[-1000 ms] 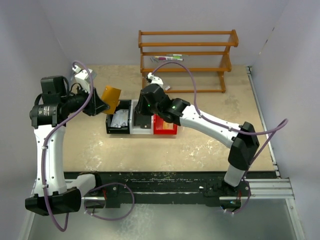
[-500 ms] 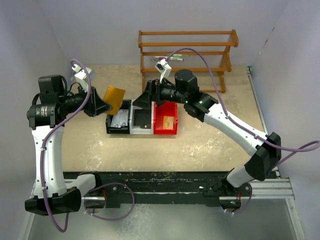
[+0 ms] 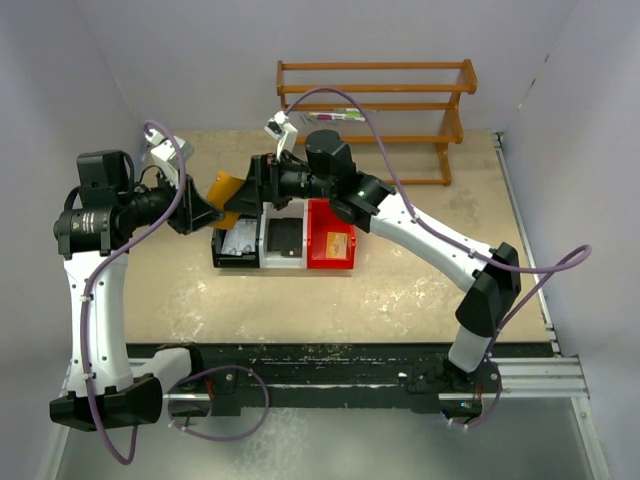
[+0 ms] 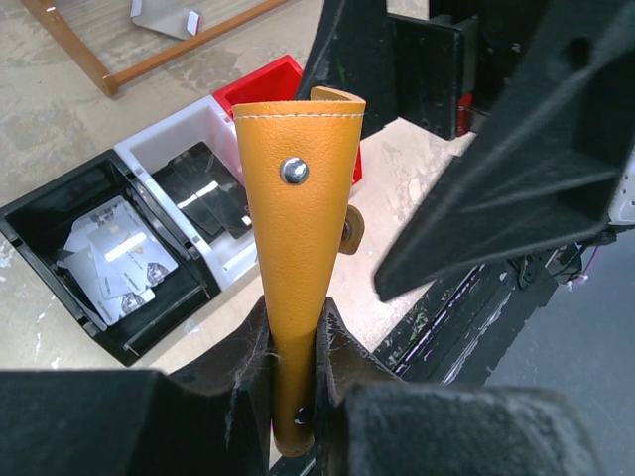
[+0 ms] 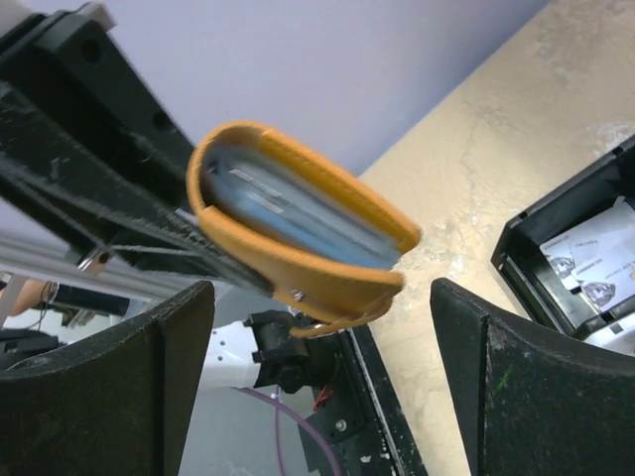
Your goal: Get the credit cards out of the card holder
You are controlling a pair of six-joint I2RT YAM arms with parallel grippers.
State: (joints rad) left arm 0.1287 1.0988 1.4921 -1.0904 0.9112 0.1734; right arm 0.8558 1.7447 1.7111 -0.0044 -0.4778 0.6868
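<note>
left gripper [image 4: 295, 347]: clamped on the tan-orange folded leather card holder [image 4: 298, 198], aloft beside the black plastic bin [image 3: 237, 243] | right gripper [image 5: 319, 297]: jaws wide, empty, facing its open mouth (nearer arm for the pull) | pale blue-grey flat credit cards [image 5: 288, 213]: inside, edges toward the right gripper

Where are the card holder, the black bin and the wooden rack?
card holder [image 4: 298, 248], left wrist view, tan outer face below the stud.
black bin [image 4: 174, 317], left wrist view, near wall.
wooden rack [image 3: 375, 67], top external view, top rail.
</note>
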